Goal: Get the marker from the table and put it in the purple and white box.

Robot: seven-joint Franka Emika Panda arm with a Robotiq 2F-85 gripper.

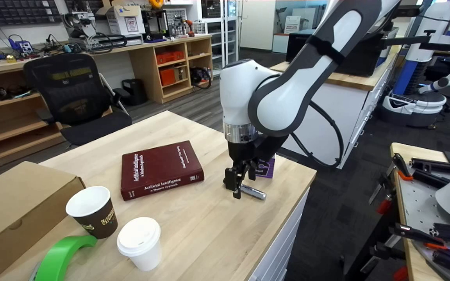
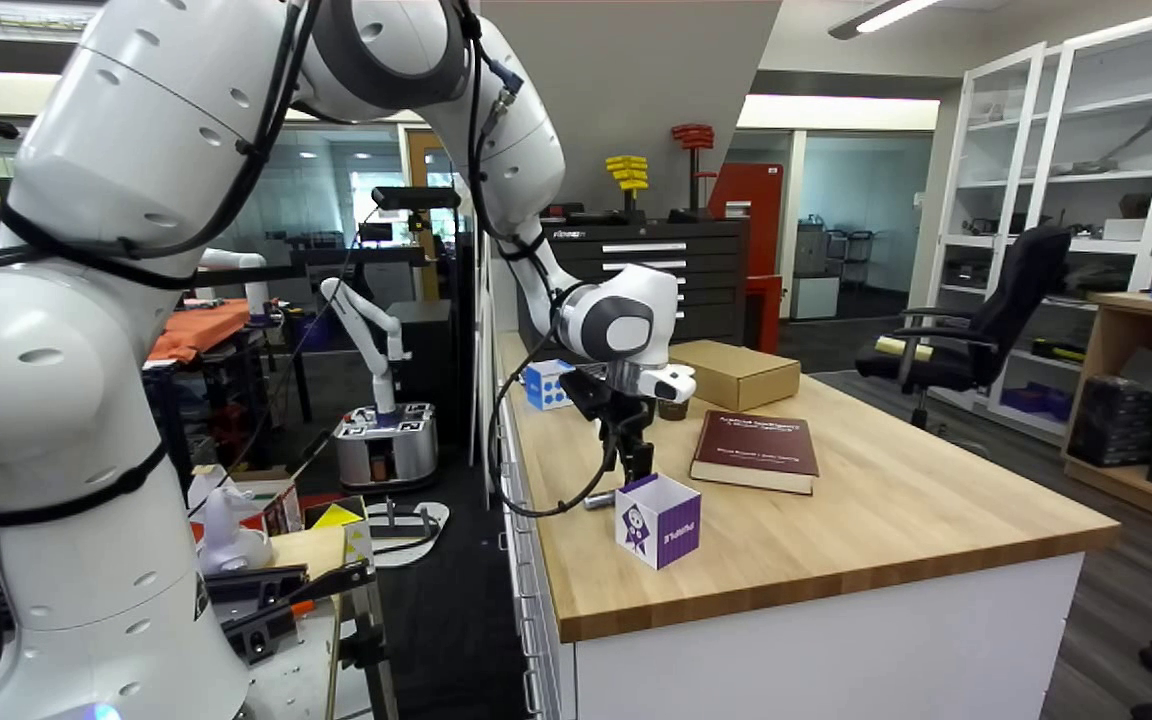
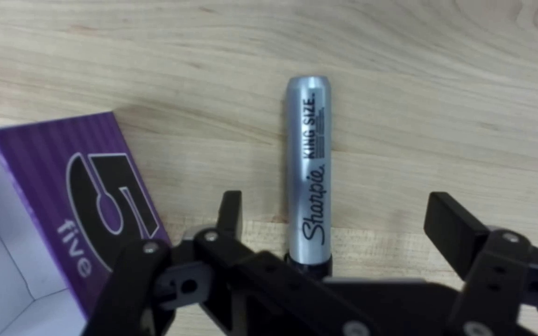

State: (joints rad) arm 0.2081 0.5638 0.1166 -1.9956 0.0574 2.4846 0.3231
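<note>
The marker (image 3: pixel 310 163) is a silver Sharpie with a black cap, lying on the light-wood table (image 1: pixel 209 230). It also shows in both exterior views (image 1: pixel 254 192) (image 2: pixel 599 499). My gripper (image 3: pixel 334 217) is open above the marker, with a finger on each side and the marker nearer the left finger in the wrist view. The gripper hides the cap end. In both exterior views the gripper (image 1: pixel 243 183) (image 2: pixel 631 465) points down close over the table. The purple and white box (image 3: pixel 110 200) stands open-topped beside the marker, also in both exterior views (image 1: pixel 265 168) (image 2: pixel 658 522); its visible inside is white.
A red book (image 1: pixel 160 168) lies near the gripper. A brown cardboard box (image 1: pixel 18 203), a dark paper cup (image 1: pixel 100 218), a white lidded cup (image 1: pixel 141 242) and a green curved object (image 1: pixel 59 257) stand further along. The table edge (image 1: pixel 283 230) is near the marker.
</note>
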